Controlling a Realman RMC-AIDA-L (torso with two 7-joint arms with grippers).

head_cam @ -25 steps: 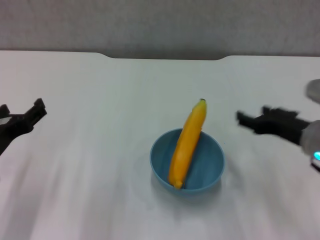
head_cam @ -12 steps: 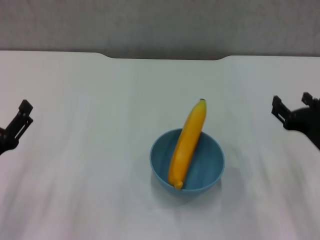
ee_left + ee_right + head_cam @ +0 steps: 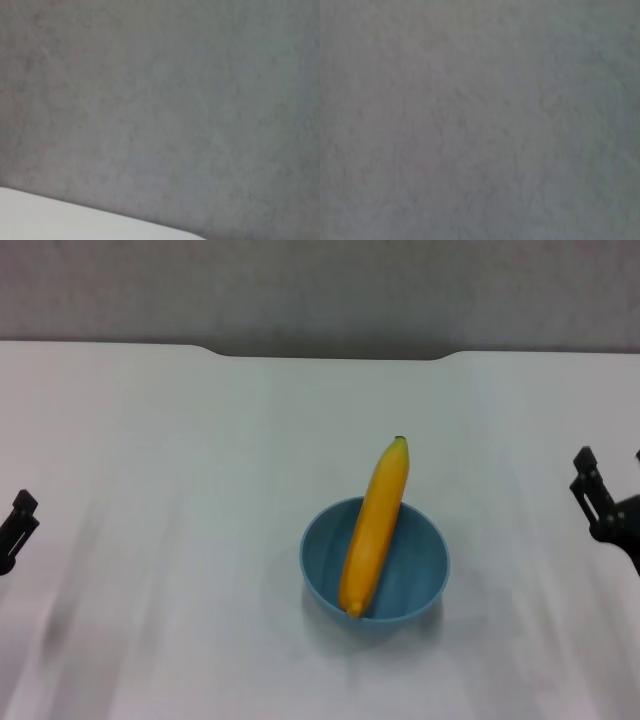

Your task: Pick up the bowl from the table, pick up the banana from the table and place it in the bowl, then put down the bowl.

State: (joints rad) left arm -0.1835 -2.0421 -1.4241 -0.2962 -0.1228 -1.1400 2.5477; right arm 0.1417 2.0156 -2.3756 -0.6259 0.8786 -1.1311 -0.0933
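The light-blue bowl (image 3: 415, 565) stands on the white table (image 3: 180, 440), a little right of the middle. The yellow-orange banana (image 3: 375, 530) lies in it, its lower end at the near rim and its dark stem tip sticking out over the far rim. My left gripper (image 3: 20, 510) is at the far left edge of the head view, well away from the bowl. My right gripper (image 3: 610, 460) is at the far right edge, open and empty, also well away. Neither wrist view shows the bowl or banana.
The table's far edge has a shallow notch (image 3: 330, 353) with a grey wall behind it. The left wrist view shows grey wall and a strip of white table (image 3: 50, 215). The right wrist view shows only grey wall.
Both grippers have drawn back outward, the left to the left edge, the right to the right edge. The bowl and banana have stayed in place.
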